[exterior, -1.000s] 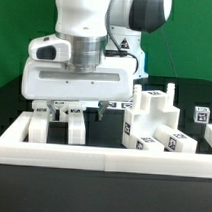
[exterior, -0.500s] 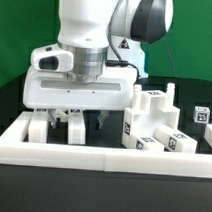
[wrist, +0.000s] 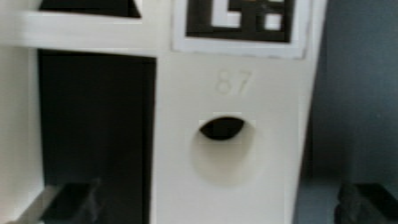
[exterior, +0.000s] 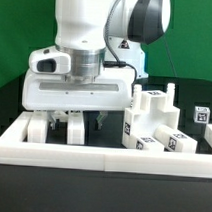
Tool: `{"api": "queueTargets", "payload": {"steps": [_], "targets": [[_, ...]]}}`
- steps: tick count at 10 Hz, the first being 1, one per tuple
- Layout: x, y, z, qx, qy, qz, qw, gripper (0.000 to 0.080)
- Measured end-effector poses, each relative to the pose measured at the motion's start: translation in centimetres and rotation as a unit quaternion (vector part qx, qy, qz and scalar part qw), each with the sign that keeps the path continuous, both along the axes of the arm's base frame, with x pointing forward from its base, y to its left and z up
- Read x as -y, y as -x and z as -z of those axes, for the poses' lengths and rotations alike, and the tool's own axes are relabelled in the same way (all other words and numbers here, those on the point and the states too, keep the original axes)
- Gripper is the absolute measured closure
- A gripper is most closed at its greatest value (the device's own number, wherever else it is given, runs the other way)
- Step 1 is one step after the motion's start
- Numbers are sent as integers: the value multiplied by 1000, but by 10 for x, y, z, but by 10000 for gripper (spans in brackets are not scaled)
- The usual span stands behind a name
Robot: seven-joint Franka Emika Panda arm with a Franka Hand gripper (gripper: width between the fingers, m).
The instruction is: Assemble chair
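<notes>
Pincer: my jaws stand wide apart and are clamped on nothing. I hang low over the table, pointing straight down, just behind the wall.

Between my fingers: one white chair piece, long and flat-faced, running lengthwise down the middle of the wrist view. A dark gap shows on each side between it and the fingertip on that side, so I record no contact. The piece carries a black-and-white tag at one end, a faint raised number under the tag, and a round dark hole further along. In the exterior view the same piece sits directly under me.

Just beside it: a second white block, toward the exterior view's left, joined to the first by a white crossbar, with dark table in the gap between them. Whether the two also join lower down I cannot tell; the wall hides their feet.

Further out: a stack of white chair parts toward the exterior view's right, tags on its front faces, well clear of my jaws. Beyond it, near the picture's edge, a small tagged cube stands alone.
</notes>
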State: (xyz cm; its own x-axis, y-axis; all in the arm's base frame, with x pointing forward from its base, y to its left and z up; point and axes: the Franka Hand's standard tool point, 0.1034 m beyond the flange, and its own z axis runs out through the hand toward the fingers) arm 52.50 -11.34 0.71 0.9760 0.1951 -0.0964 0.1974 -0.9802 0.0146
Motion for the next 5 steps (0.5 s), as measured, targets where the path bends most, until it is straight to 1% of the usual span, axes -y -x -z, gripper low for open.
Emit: {"api": "queueTargets", "payload": {"steps": [3,5], "targets": [[-7,-1,1,0,-3,-3,1000,150],[-4,0,1,0,-2,-2,1000,150]]}}
